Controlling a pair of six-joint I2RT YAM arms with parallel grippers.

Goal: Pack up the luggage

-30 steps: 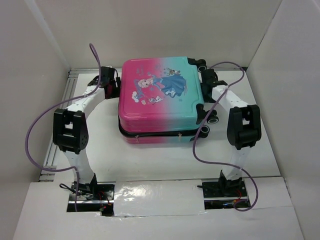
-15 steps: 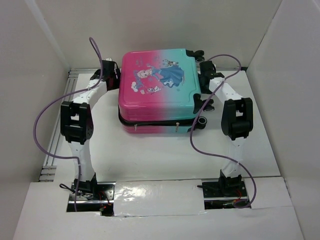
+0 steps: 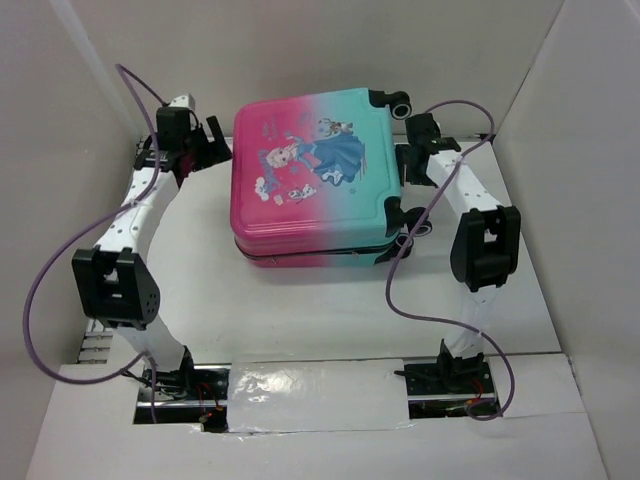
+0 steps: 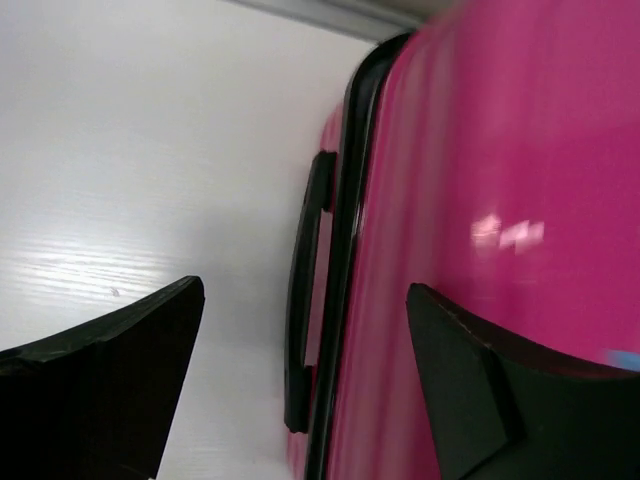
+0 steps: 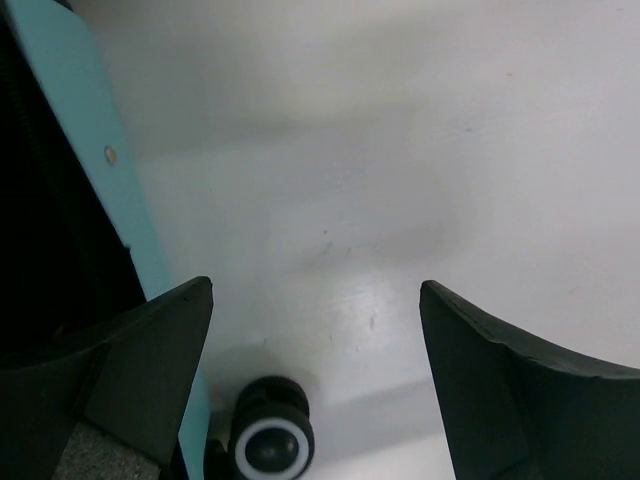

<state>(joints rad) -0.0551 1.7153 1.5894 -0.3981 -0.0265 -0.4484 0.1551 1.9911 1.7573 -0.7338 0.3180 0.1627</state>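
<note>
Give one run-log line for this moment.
luggage: closed, lying flat | left gripper: open, at pink end | right gripper: open, beside wheeled teal end

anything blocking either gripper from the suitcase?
Nothing visible. Left gripper sits beside the pink end of the pink-to-teal hard-shell suitcase, right gripper beside its teal wheeled end; only white table between, jaws open.

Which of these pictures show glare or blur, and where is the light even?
Top external view: soft, even light; glare only on the shiny strip at the near edge; the luggage is sharp. Left wrist view: its pink shell is very close and blurred, with one small white highlight. Right wrist view: a black wheel throws a soft shadow on the table.
</note>
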